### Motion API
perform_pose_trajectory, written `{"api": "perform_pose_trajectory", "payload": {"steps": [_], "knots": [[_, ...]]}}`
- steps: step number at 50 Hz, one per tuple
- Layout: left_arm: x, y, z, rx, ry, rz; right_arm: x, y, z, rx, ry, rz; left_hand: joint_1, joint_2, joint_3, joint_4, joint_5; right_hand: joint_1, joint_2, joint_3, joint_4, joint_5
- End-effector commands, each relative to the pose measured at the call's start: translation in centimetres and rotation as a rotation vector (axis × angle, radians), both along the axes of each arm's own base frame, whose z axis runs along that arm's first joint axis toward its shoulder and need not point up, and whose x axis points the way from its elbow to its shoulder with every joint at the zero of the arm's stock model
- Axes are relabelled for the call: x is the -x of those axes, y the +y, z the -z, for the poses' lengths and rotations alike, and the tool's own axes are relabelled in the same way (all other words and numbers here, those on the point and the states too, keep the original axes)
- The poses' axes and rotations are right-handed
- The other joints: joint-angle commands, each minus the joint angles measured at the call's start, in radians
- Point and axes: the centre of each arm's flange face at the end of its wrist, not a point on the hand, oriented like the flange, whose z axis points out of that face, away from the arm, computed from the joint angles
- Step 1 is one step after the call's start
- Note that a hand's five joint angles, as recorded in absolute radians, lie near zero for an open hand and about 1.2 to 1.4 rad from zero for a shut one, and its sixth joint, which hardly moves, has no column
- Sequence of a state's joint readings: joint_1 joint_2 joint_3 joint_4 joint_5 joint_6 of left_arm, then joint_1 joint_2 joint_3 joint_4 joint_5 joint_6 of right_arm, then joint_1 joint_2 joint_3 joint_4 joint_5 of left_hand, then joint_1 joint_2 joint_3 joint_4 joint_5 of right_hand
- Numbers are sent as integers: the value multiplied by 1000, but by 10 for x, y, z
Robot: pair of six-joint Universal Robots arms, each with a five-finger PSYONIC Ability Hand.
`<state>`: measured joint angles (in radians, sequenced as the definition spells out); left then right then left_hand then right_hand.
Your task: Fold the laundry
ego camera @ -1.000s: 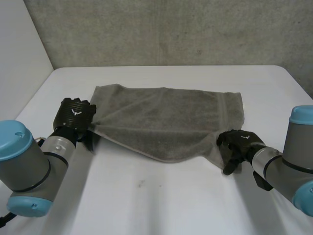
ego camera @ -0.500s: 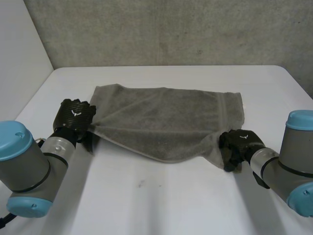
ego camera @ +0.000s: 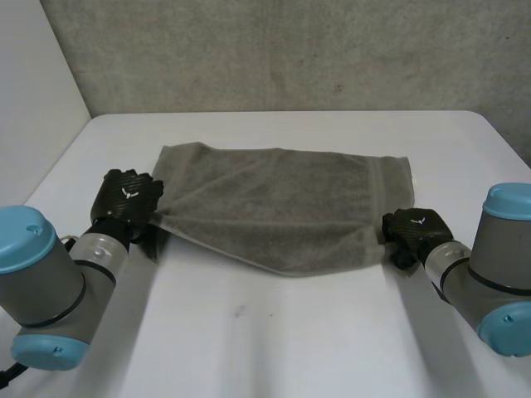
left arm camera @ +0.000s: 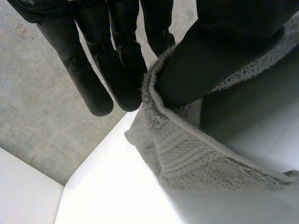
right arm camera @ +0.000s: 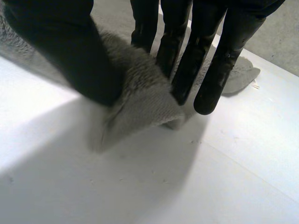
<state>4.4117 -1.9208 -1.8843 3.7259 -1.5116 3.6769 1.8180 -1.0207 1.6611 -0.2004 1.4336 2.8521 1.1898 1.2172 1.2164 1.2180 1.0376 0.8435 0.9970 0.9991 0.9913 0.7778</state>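
A grey towel [ego camera: 282, 203] lay spread across the middle of the white table [ego camera: 274, 332], its far edge flat. The left hand [ego camera: 126, 197] pinched the near left corner between thumb and fingers; the right hand [ego camera: 412, 232] pinched the near right corner likewise. Both grips looked shallow, at the hem: a corner might slip free, or the sagging near edge drag and fold askew.

grey towel [ego camera: 282, 203] spread on table, near left corner lifted, sagging.
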Motion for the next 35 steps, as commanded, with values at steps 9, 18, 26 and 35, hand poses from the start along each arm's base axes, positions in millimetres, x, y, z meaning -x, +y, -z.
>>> {"api": "perform_pose_trajectory", "payload": {"steps": [9, 18, 26, 35], "knots": [[1, 12, 8, -42, -20, 15, 8, -3, -48, 124, -16, 47, 207, 179, 180, 178, 184, 553, 399, 397, 405, 444], [3, 16, 24, -87, -36, 28, 52, -27, -59, 180, 73, 149, -342, -370, -369, -370, -364, 553, 399, 397, 405, 444], [3, 6, 41, -121, -45, 22, 66, -33, -56, 163, 104, 176, -439, -466, -466, -467, -461, 553, 399, 397, 405, 444], [0, 4, 42, -129, -46, 8, 77, -39, -57, 163, 102, 210, -439, -466, -466, -467, -461, 553, 399, 397, 405, 444]]}}
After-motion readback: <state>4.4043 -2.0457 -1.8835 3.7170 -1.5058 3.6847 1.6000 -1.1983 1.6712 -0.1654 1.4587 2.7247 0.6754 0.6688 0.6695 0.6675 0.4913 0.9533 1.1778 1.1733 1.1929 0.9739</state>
